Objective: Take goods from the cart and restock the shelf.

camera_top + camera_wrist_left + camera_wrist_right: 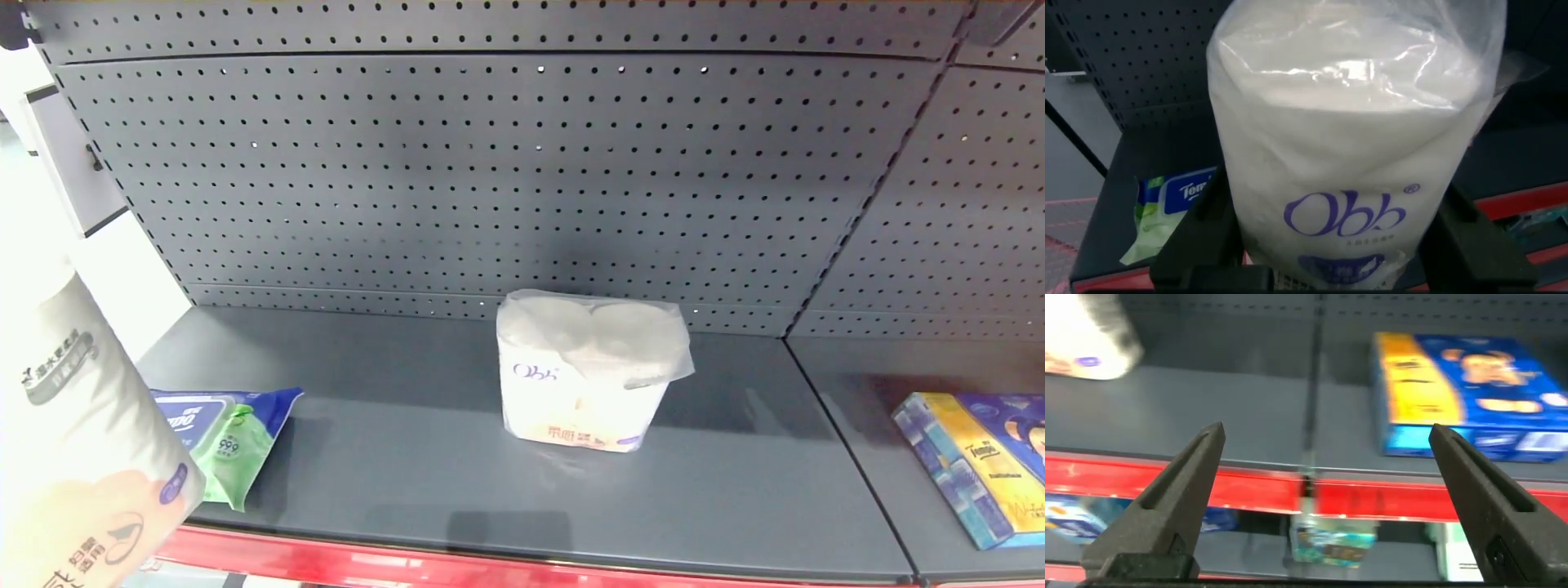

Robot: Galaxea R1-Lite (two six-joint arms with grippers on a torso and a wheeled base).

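Roll pack (pixel 1347 139) sits clamped in the left gripper (pixel 1335 212), its base hidden; another pack (pixel 588 371) stands on the shelf (pixel 408 457). Right gripper (pixel 1327 431) gapes empty near the shelf's red edge, blue box (pixel 1470 392) beyond.

Bright glare on tissue pack (pixel 1347 69)

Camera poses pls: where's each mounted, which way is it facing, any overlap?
Head: on the head, looking forward-down at the shelf; held roll pack at its left edge.
Left wrist: behind the left jaws, shut on the held roll pack, facing the shelf.
Right wrist: behind the open right jaws, facing the shelf's red edge.
Shared: wipes pack, head and left wrist; blue-yellow box, head and right wrist.
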